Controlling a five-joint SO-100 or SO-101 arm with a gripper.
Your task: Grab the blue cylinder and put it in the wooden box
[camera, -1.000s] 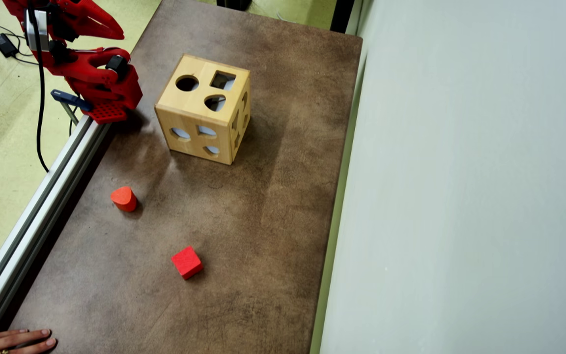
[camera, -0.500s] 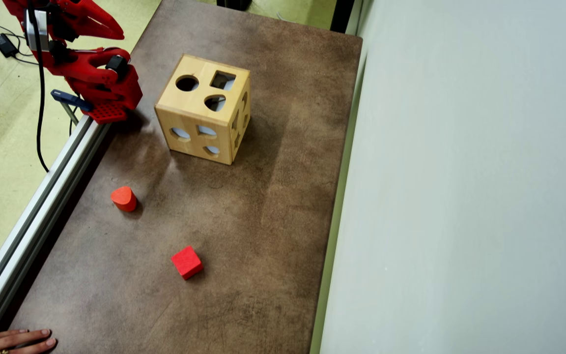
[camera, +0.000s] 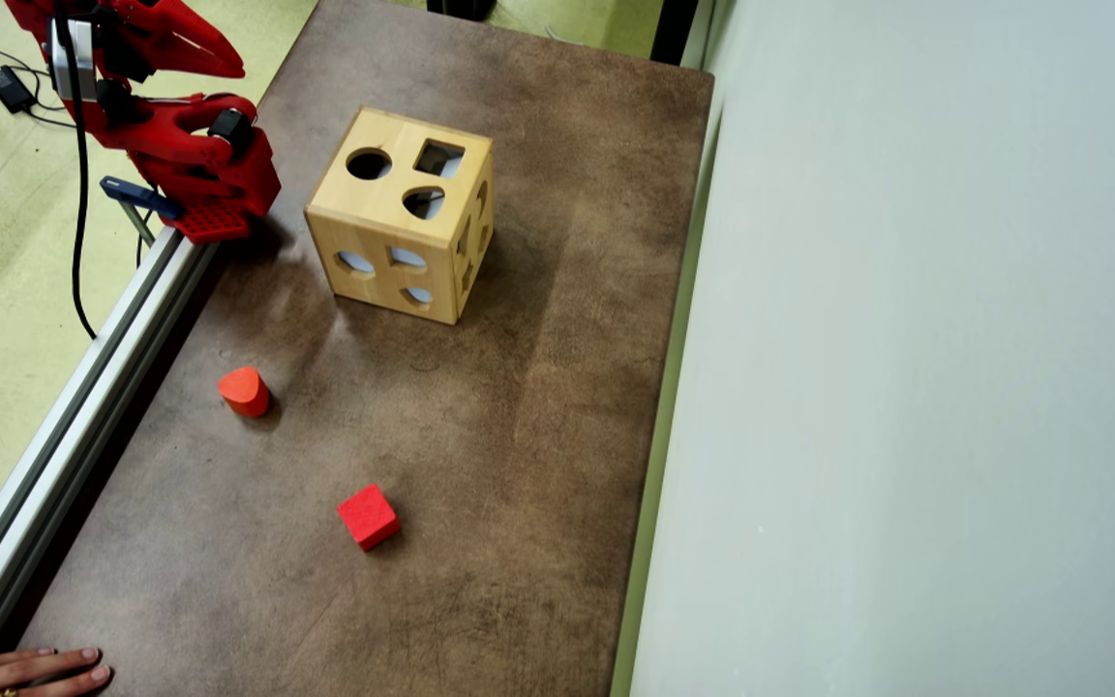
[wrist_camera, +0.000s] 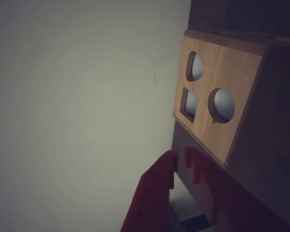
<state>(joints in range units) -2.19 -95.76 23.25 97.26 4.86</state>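
The blue cylinder shows in neither view. The wooden box (camera: 376,205) stands upright on the brown table near its far left, with round, square and rounded holes in its top and sides. In the wrist view the wooden box (wrist_camera: 217,67) fills the upper right, one holed face turned toward the camera. My red arm is folded at the table's top-left corner, and my gripper (camera: 233,66) points toward the box from well left of it. The wrist view has my gripper (wrist_camera: 180,155) shut, its tips almost touching with nothing between them, just short of the box's lower corner.
A red rounded block (camera: 244,391) and a red cube (camera: 368,516) lie on the table (camera: 519,436) nearer the front. An aluminium rail (camera: 83,387) runs along the left edge, a pale wall (camera: 906,387) along the right. A person's hand (camera: 25,670) rests at the bottom-left corner.
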